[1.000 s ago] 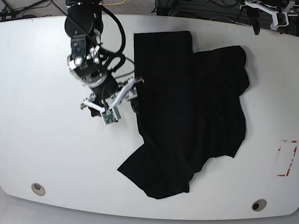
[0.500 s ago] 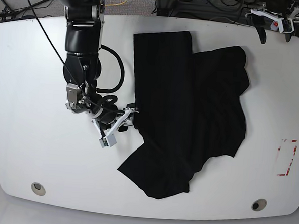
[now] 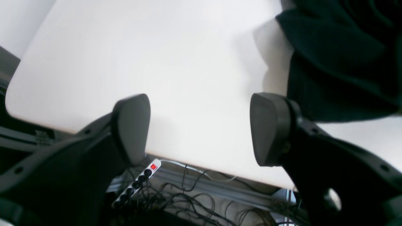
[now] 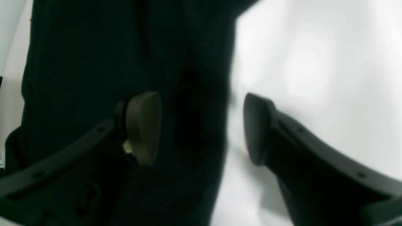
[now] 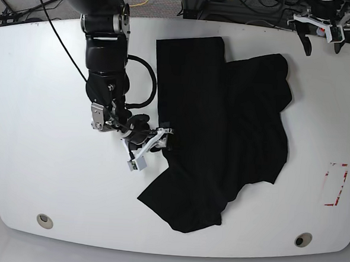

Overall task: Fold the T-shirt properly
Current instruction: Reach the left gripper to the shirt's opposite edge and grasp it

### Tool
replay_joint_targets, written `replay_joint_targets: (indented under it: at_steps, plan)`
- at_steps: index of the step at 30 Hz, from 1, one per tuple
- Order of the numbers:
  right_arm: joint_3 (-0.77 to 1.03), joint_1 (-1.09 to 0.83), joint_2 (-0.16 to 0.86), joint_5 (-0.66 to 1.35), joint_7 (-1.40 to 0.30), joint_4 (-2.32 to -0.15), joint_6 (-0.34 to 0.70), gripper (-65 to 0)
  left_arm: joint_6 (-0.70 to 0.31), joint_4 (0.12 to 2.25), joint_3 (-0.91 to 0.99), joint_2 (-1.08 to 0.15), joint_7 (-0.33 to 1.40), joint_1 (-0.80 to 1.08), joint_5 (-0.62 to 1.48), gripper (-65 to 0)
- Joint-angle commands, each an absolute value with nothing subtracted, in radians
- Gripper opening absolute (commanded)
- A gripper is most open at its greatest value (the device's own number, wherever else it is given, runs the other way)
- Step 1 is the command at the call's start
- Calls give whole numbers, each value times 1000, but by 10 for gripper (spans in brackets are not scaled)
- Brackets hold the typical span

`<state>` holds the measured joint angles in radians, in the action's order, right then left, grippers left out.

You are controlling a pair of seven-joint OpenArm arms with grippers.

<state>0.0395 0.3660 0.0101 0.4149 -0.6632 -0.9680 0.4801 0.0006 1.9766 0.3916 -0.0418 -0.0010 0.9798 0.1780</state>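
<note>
On the white desk (image 5: 38,128) in the base view, the black T-shirt (image 5: 223,128) lies rumpled at centre, right tool (image 5: 159,139) at its edge. Left wrist view: left tool (image 3: 199,128) spread over bare desk. Right wrist view: right tool spread, straddling the shirt's edge.

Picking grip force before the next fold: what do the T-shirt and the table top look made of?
T-shirt: soft matte black knit, probably cotton or a blend; it lies limp with rumpled folds and faint ribbing, and gives no shine. Table: hard, smooth white top, likely laminate or painted board; the left wrist view shows soft shadows on an even surface with no grain. Its exact material cannot be told.
</note>
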Motion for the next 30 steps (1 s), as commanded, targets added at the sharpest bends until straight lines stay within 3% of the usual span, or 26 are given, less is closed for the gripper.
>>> replay_joint_targets:
  at_steps: [1,4,7,9,28,30]
  plan:
    - [39,384,-1,372,-648,-970,484,-250,5,1992,380,-47,-27,995,179,-189]
    - [39,381,-2,358,-645,-972,484,-319,5,1995,371,-47,-27,995,179,-187]
    - [39,381,-2,351,-645,-974,484,-539,5,1997,332,-67,2,984,177,-187]
    - [39,383,-1,351,-645,-975,484,-648,5,1998,305,-87,45,972,180,-187]
    - [39,378,5,352,-645,-978,487,-650,4,1966,179,-99,302,751,177,-187]
    - [39,378,5,352,-645,-984,486,-650,-38,1956,179,-99,302,742,176,-189]
